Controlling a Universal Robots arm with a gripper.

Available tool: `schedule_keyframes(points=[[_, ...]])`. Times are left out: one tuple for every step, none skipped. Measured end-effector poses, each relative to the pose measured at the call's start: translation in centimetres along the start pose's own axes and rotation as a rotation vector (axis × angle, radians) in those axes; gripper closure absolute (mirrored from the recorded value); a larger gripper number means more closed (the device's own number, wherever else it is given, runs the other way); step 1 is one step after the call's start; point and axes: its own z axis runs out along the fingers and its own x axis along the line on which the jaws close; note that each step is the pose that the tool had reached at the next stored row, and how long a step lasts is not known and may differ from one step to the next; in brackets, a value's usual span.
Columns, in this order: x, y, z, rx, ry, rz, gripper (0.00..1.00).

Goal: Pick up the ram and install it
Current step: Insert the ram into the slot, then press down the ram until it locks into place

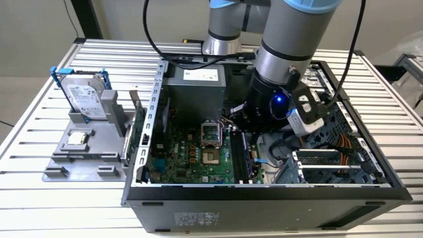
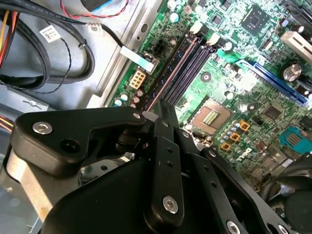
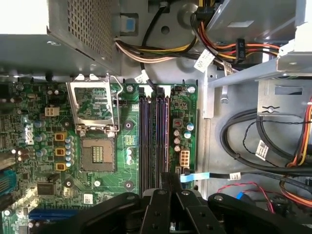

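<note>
The ram (image 2: pixel 171 72) is a long dark stick standing on edge in the outermost memory slot of the green motherboard (image 1: pixel 191 158). In the first wrist view the ram (image 3: pixel 167 136) lies along the row of slots, beside the board's edge. My gripper (image 2: pixel 155 116) is down inside the open computer case, its black fingers closed together on the middle of the stick. The gripper (image 3: pixel 167 179) sits right over that slot's middle. In the exterior view the arm's wrist hides most of the gripper (image 1: pixel 239 131) above the slots (image 1: pixel 243 153).
A grey fixture (image 1: pixel 73 163) at the exterior view's left holds a silver hard drive (image 1: pixel 89 99) and a small square chip (image 1: pixel 78 139). The empty processor socket (image 3: pixel 97 153) lies beside the slots. Cable bundles (image 3: pixel 263 146) and a metal drive cage (image 1: pixel 317 168) crowd the other side.
</note>
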Motion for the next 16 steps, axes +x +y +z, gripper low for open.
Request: schedule_keyframes(points=[[0.00,0.00,0.00,0.0002,-0.0003,-0.008,1.00],[0.01,0.00,0.00,0.0003,-0.0005,-0.015,1.00],[0.01,0.00,0.00,0.0004,-0.0008,-0.024,1.00],[0.01,0.00,0.00,0.0004,-0.0012,-0.031,1.00],[0.01,0.00,0.00,0.0005,-0.0014,-0.039,1.00],[0.01,0.00,0.00,0.0007,-0.0017,-0.047,1.00],[0.01,0.00,0.00,0.0008,-0.0020,-0.055,1.00],[0.01,0.00,0.00,0.0009,-0.0023,-0.063,1.00],[0.01,0.00,0.00,0.0011,-0.0026,-0.072,1.00],[0.01,0.00,0.00,0.0011,-0.0030,-0.081,1.00],[0.01,0.00,0.00,0.0013,-0.0033,-0.091,1.00],[0.01,0.00,0.00,0.0014,-0.0037,-0.101,1.00],[0.01,0.00,0.00,0.0016,-0.0041,-0.112,1.00],[0.01,0.00,0.00,0.0018,-0.0045,-0.123,1.00],[0.01,0.00,0.00,0.0019,-0.0049,-0.133,1.00],[0.01,0.00,0.00,0.0020,-0.0052,-0.143,1.00]])
